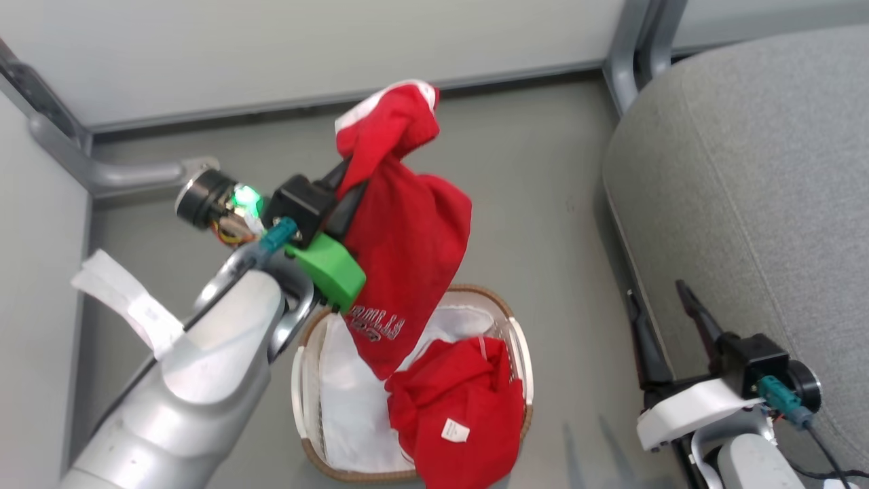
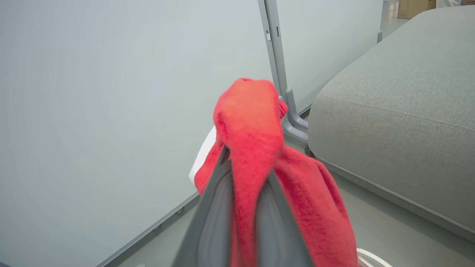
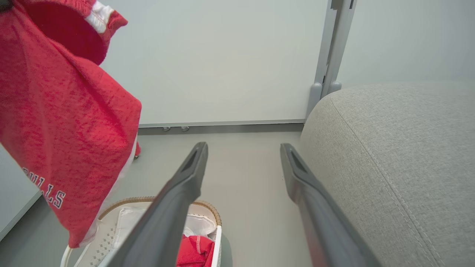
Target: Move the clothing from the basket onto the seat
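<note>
My left gripper [image 1: 349, 187] is shut on the red BULLS jersey [image 1: 407, 238], which hangs lifted above the basket [image 1: 523, 353]; its lettered hem dangles just over the rim. In the left wrist view the red jersey [image 2: 252, 148] is pinched between my fingers [image 2: 215, 207]. A second red garment [image 1: 461, 407] lies in the basket's right half, drooping over the front rim. The grey seat [image 1: 760, 190] stands to the right. My right gripper [image 1: 658, 299] is open and holds nothing, low beside the seat's edge. The right wrist view shows the jersey [image 3: 63, 122], the basket [image 3: 207, 207] and the seat [image 3: 393, 167].
A plain white sheet [image 1: 353, 394] lines the basket's left half. Grey floor [image 1: 543, 204] spreads between basket and seat. Pale partition walls with grey metal posts [image 1: 628, 47] close off the back and left. A white tag [image 1: 125, 299] hangs from my left forearm.
</note>
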Available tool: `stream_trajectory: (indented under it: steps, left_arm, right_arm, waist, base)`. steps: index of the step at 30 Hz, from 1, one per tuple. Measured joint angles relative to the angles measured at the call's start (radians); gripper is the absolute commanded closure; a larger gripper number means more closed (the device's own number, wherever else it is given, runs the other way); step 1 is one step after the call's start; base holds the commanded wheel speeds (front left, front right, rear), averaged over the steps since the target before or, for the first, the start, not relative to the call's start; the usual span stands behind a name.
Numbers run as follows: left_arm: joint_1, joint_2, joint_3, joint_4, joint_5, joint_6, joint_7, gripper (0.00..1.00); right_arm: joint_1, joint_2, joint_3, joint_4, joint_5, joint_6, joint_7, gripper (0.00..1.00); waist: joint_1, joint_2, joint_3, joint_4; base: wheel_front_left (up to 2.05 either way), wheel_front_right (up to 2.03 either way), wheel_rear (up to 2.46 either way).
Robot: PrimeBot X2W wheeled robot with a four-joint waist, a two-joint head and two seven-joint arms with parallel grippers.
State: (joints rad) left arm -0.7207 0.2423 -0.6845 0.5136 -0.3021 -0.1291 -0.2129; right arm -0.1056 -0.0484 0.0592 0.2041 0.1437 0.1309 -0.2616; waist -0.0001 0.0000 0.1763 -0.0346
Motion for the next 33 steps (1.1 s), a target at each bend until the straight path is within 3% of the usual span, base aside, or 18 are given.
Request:
stream_trajectory:
  steps: [10, 17, 22, 31, 33]
  left_arm:
    - [-0.160, 0.060, -0.056, -0.093, -0.057, 0.000, 0.037, 1.00]
    - [-0.195, 0.060, -0.069, -0.109, -0.066, 0.000, 0.038, 1.00]
    - [-0.204, 0.059, -0.086, -0.131, -0.068, 0.000, 0.030, 1.00]
    - [-0.206, 0.064, -0.122, -0.212, -0.065, -0.001, 0.028, 1.00]
    - [-0.206, 0.064, -0.128, -0.225, -0.065, -0.002, 0.032, 1.00]
  right_arm:
    - [-0.007, 0.000, 0.102, -0.007, 0.001, 0.000, 0.000, 0.00]
    - [-0.081, 0.001, 0.243, 0.009, 0.117, 0.000, 0.000, 0.00]
    - [-0.176, 0.000, 0.340, 0.088, 0.166, 0.000, 0.000, 0.00]
    - [-0.336, -0.100, 0.442, 0.193, 0.310, 0.000, 0.000, 0.00]
    - [-0.367, -0.130, 0.509, 0.208, 0.345, 0.000, 0.000, 0.00]
  waist:
    - [0.0000, 0.0000, -0.133, 0.017]
    - [0.0000, 0.0000, -0.159, 0.019]
    - [0.0000, 0.0000, -0.165, 0.024]
    - [0.0000, 0.0000, -0.168, 0.045]
    - [0.0000, 0.0000, -0.168, 0.051]
  base:
    - [0.00, 0.00, 0.00]
    - [0.00, 0.00, 0.00]
    - [0.00, 0.00, 0.00]
    - [0.00, 0.00, 0.00]
    - [0.00, 0.00, 0.00]
